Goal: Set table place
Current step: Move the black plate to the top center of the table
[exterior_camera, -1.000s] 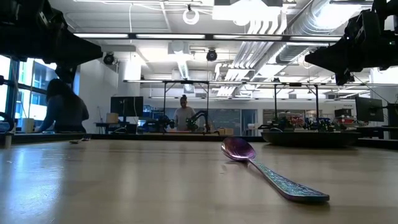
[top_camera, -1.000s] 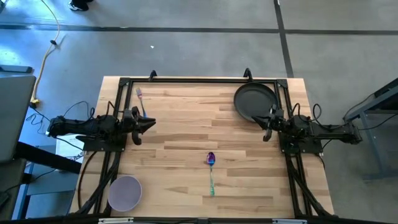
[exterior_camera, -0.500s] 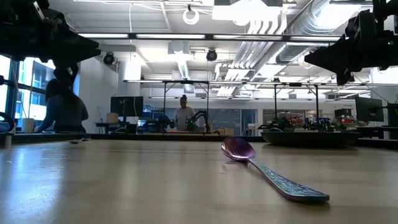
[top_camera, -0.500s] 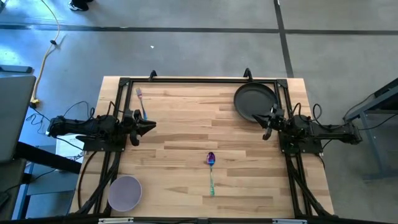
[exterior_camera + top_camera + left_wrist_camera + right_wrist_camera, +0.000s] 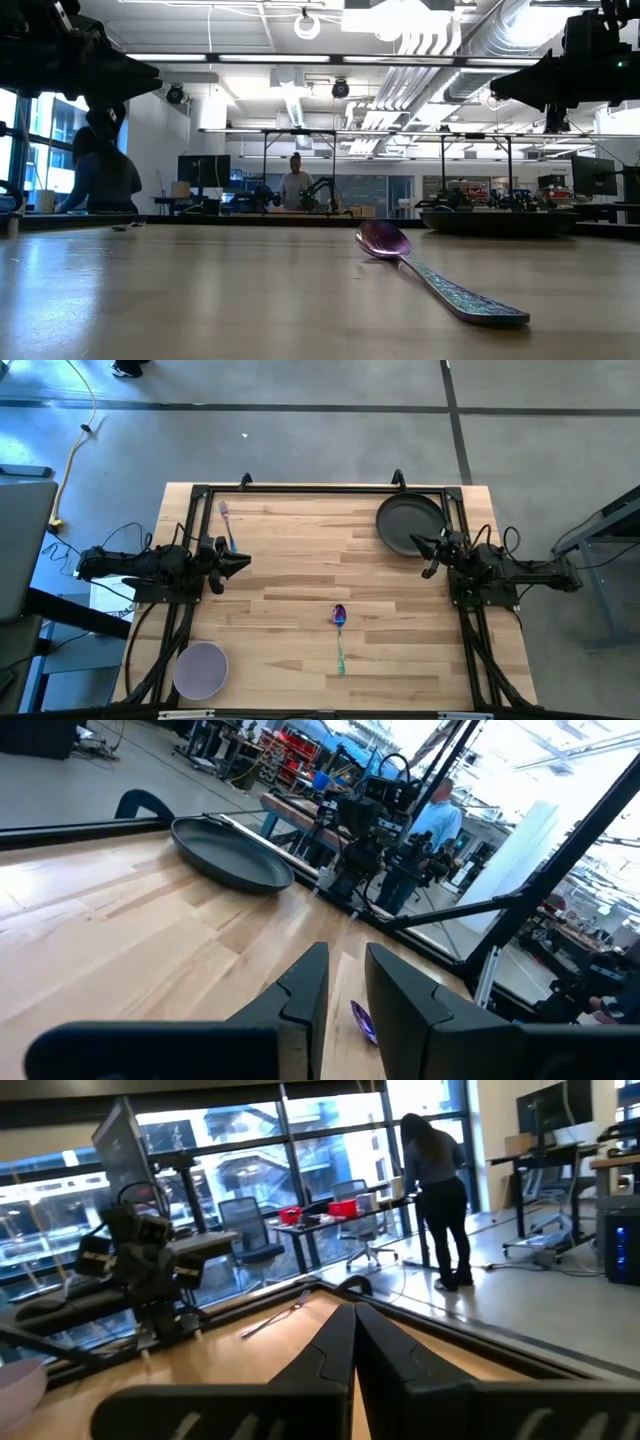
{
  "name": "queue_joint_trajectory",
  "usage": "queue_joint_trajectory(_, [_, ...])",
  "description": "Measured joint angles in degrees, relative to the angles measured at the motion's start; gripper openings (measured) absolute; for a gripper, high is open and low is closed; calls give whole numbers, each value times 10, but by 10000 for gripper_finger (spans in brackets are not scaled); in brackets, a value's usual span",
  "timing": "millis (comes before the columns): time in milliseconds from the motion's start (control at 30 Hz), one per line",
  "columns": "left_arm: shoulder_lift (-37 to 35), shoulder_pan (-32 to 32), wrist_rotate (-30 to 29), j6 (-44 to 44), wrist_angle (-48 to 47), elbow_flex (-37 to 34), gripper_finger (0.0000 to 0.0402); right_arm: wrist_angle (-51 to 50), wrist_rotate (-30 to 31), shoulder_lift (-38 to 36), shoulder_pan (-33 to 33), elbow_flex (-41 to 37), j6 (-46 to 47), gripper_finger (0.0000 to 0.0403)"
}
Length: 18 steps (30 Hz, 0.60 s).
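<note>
1. Two grippers sit at opposite sides of the table (image 5: 300,575), and only the right gripper (image 5: 421,545) has shifted in the last second: seen from above, its tip has swung from beside the plate's near edge to just over that edge, and in the level view it now rides a little higher. Its fingers (image 5: 372,1342) are pressed together, pinching nothing.
2. The left gripper (image 5: 240,563) has barely crept inward and hovers at the left side with its fingers (image 5: 302,988) slightly spread and empty.
3. My reading is that the right arm is lining up on the plate (image 5: 410,524), so the setting has hardly begun; no piece has been gathered.
4. Plate: dark grey, round, shallow-rimmed, lying flat in the far right corner, close to the black rail.
5. Fork (image 5: 227,522): small, blue-handled, near the far left corner, just beyond the left gripper.
6. Spoon (image 5: 340,637): purple head, teal handle, lying alone in the middle of the near half, head pointing away from the near edge.
7. Bowl (image 5: 201,669): lavender, upright, at the near left corner, well apart from everything else.
</note>
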Motion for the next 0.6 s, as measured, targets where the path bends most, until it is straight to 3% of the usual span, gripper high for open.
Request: queue_joint_trajectory(600, [0, 0, 18, -18, 1, 0, 60, 0, 1, 0, 0, 0, 1, 0])
